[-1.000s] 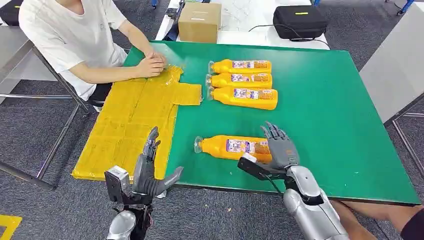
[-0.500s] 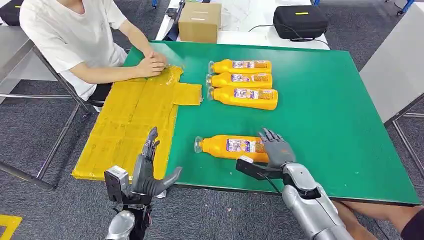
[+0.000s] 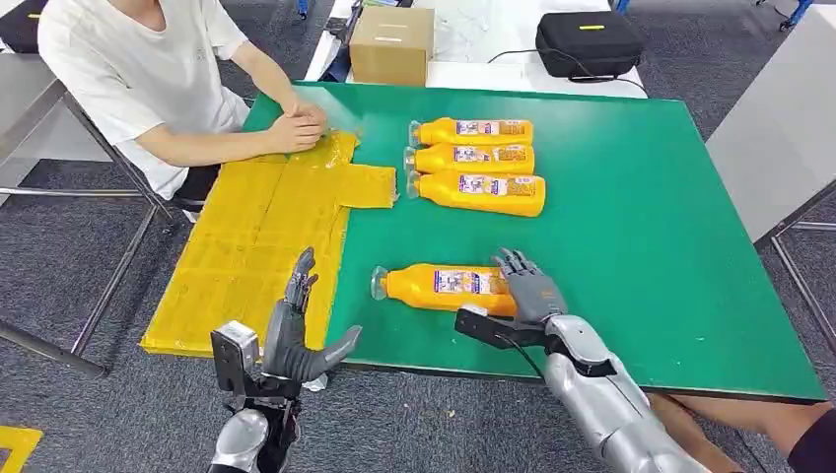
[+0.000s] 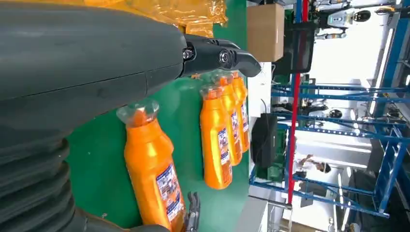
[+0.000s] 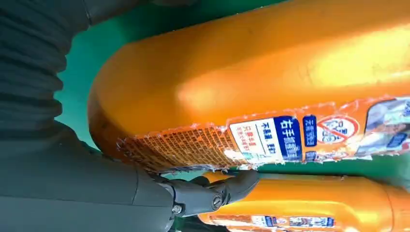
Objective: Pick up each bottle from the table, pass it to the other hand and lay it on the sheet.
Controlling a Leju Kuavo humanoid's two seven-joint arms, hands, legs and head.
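Observation:
An orange bottle [image 3: 439, 284] [image 4: 152, 169] lies on its side on the green table [image 3: 641, 227], cap toward the sheet. My right hand [image 3: 527, 296] is closing on its base end, fingers still outstretched over the top and thumb [image 5: 212, 191] along the near side; up close its body [image 5: 270, 72] lies against the palm. Three more orange bottles [image 3: 473, 158] [image 4: 217, 140] lie in a row farther back. The yellow sheet [image 3: 256, 236] covers the table's left part. My left hand [image 3: 291, 335] is open, fingers apart, at the sheet's near corner by the table's front edge.
A person in a white shirt [image 3: 128, 79] sits at the far left with both hands resting on the sheet's far end. A cardboard box [image 3: 392, 44] and a black case [image 3: 589, 39] stand on the white table behind. The green table's right half is bare.
My right hand has come down from above the near bottle and is closing over its base end. The bottle has slid a little toward the sheet. My left hand has stayed put.

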